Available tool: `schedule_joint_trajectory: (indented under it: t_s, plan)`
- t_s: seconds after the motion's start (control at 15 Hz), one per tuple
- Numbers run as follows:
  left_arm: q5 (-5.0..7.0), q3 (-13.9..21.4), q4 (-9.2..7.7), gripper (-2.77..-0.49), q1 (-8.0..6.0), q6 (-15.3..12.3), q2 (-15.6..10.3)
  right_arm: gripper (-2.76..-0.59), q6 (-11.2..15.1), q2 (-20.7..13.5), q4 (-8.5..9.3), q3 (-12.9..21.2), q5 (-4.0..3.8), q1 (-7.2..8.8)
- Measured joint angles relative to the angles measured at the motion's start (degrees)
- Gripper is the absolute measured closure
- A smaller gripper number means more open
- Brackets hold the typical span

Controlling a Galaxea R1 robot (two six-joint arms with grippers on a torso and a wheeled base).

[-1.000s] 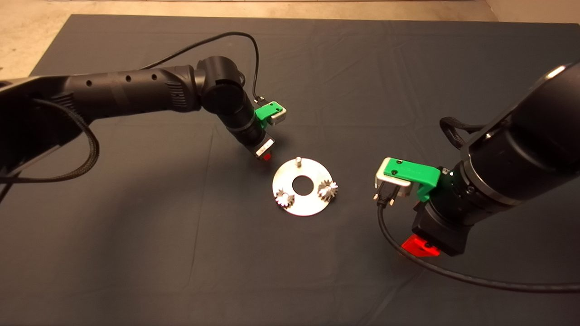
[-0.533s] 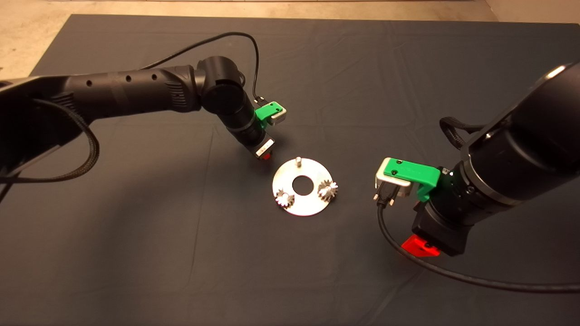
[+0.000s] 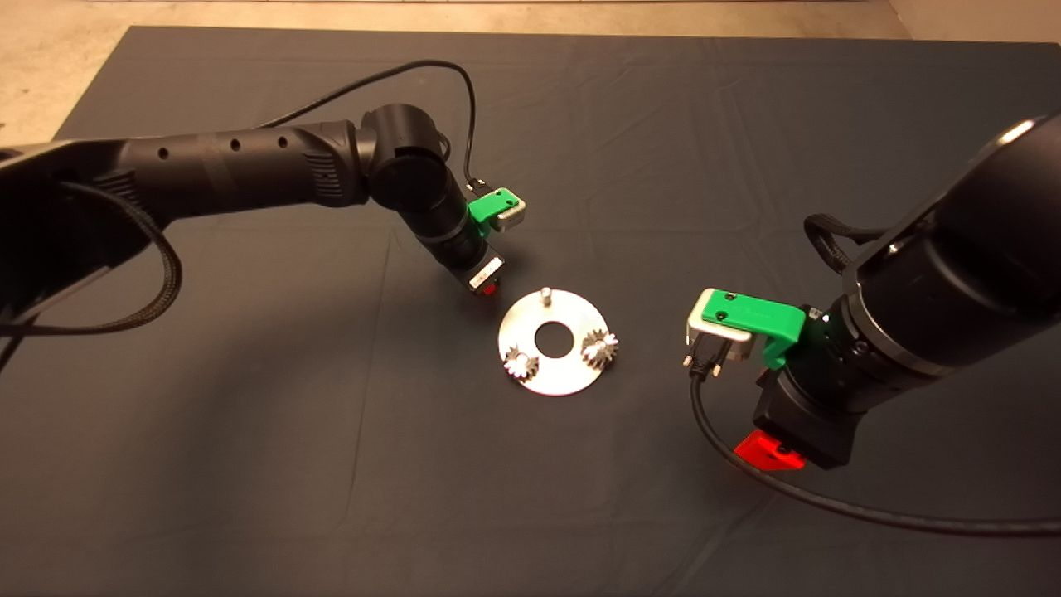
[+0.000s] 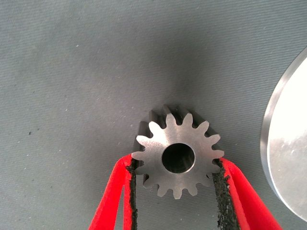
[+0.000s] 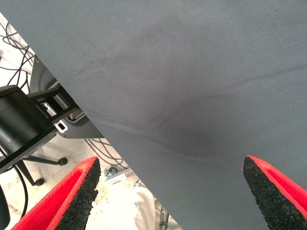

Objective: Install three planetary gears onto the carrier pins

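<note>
Left gripper (image 4: 177, 191) clamped on the third planetary gear (image 4: 177, 155), black pads pressing opposite flanks of the teeth, bore facing the wrist camera. Fingers closed over the last second, otherwise almost unmoved. Seen from above, left gripper (image 3: 488, 287) low over the mat (image 3: 249, 431), just beside the disc rim and near the one bare carrier pin (image 3: 545, 293). Rim of the disc (image 4: 288, 153) close alongside the held gear in the wrist view, not touching it.

Two gears already seated: one (image 3: 520, 363) and another (image 3: 599, 348), both beyond the bare pin as reckoned from the left gripper.

Judged stage: final gear just gripped, not yet lifted, short traverse and bore-to-pin alignment outstanding.

Right gripper (image 5: 170, 191) spread wide and empty, parked off to the far side of the disc from the working claw (image 3: 767, 452).
</note>
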Motion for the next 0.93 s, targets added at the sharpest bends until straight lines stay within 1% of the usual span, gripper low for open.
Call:
schedule_joint_trajectory:
  t_s: [0.2,0.33,0.47,0.6,0.73,0.87,0.93]
  plan:
    - [0.06,0.18,-0.02,-0.69,0.0,-0.01,-0.13,-2.2,0.0,0.0,0.0,0.0,0.0,0.01]
    - [0.41,0.49,-0.05,-0.64,0.0,-0.01,-0.15,-2.2,0.0,0.0,0.01,0.0,0.0,0.02]
    - [0.67,0.51,-0.05,-0.64,0.0,-0.01,-0.29,-2.2,0.0,-0.02,0.01,0.0,0.0,0.01]
    - [1.58,0.51,-0.05,-0.64,-0.02,-0.01,-0.46,-2.2,0.0,-0.02,0.0,0.0,0.0,0.0]
    - [3.81,0.73,-0.06,-0.64,-0.41,-0.01,-0.63,-2.2,0.0,0.0,0.02,0.0,0.0,0.02]
    - [4.86,1.51,-0.05,-0.63,-1.37,-0.02,-0.81,-2.2,0.0,0.0,0.02,0.0,-0.02,0.0]
    - [5.27,1.84,-0.06,-0.63,-2.17,-0.01,-0.72,-2.2,0.0,0.0,0.02,0.0,0.0,0.04]
